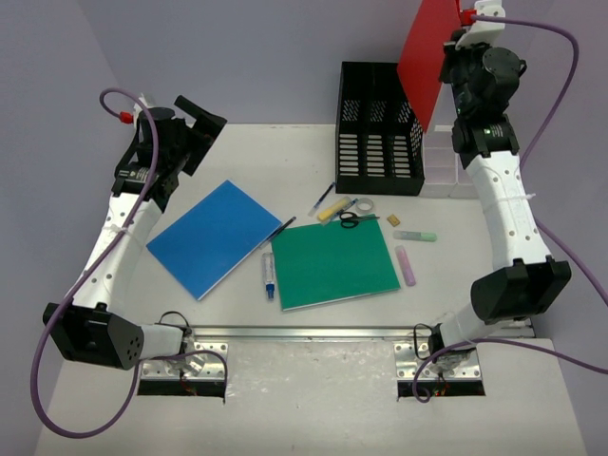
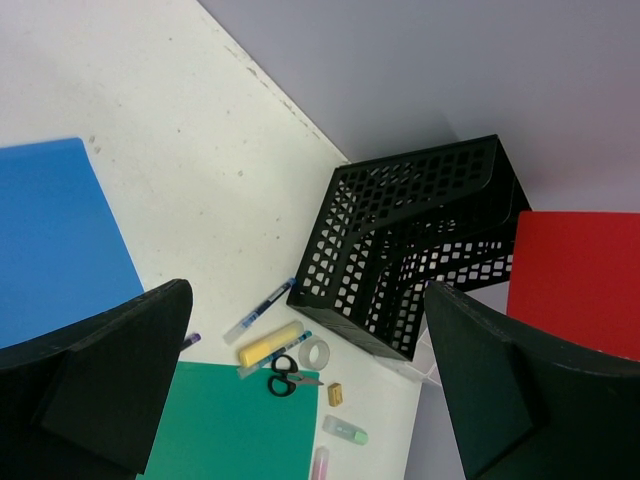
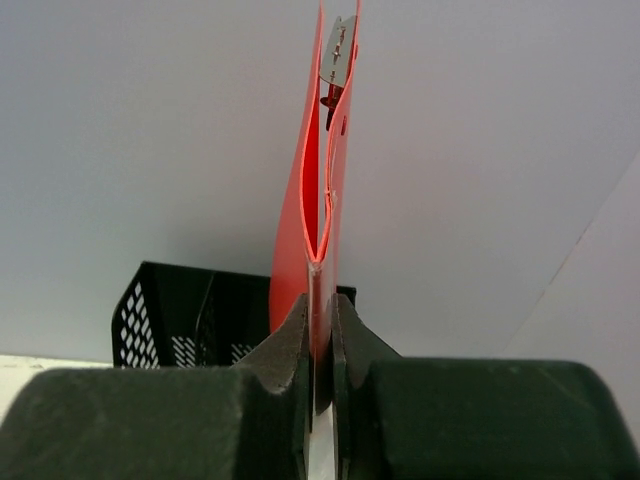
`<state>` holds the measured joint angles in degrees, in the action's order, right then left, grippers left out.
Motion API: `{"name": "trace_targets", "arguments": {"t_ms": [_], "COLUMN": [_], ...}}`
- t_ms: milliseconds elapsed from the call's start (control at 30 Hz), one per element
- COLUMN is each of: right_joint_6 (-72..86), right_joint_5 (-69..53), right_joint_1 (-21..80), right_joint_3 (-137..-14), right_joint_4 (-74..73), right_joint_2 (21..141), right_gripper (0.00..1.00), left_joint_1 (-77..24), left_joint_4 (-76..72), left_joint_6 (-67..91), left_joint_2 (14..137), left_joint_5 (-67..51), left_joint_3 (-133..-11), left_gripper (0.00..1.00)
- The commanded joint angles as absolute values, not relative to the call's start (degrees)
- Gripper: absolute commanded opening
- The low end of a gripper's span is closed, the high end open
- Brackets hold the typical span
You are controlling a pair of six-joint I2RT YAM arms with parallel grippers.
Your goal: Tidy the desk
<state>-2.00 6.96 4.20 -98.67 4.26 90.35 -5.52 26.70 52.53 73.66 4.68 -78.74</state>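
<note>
The bench (image 1: 285, 161) lies well below the right hand (image 3: 320, 345), which is raised high. Its two fingers are pinched tight on the edge of a red folder (image 3: 318, 200), with nothing but the folder's thickness between them. From the wrist the folder stands on edge, straight out beyond the fingertips, and the black mesh file holder (image 1: 378, 128) sits just past it and lower down. Seen from above, the red sheet overlaps the holder's right end, and the clear compartment box (image 1: 445, 161) is beneath the hand's forearm.

Over to the left hand (image 2: 305, 288): wide open, fingers far apart, holding nothing, poised above the bench's far left corner. By its left finger lies a blue folder (image 2: 50, 250). A green folder (image 2: 235, 425) shows low between the two fingers. Ahead in the gap sit scissors (image 2: 283, 378), a tape roll (image 2: 314, 352) and a yellow highlighter (image 2: 268, 344), close together, just short of the file holder.
</note>
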Motion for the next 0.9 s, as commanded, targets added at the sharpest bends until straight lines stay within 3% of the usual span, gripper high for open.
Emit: {"name": "trace_targets", "arguments": {"t_ms": [0, 367, 867], "right_joint_6": [-0.44, -1.11, -0.44], "right_joint_5": [6.50, 8.00, 8.70], "right_joint_1": [3.78, 3.08, 2.81], "right_joint_3": [-106.27, -104.06, -90.89], "right_joint_4": [10.42, 14.15, 16.15], "right_joint_2": [89.38, 89.65, 87.81], "right_gripper": [0.00, 0.00, 0.00], "left_joint_1": [-4.66, -4.66, -4.57], "left_joint_4": [24.26, 24.43, 24.63], "left_joint_6": [52.21, 52.29, 52.56], "left_joint_2": [73.92, 74.00, 74.71], "left_joint_5": [3.69, 3.87, 3.96], "left_joint_3": [-79.91, -79.98, -79.89], "left_gripper": [1.00, 1.00, 1.00]}}
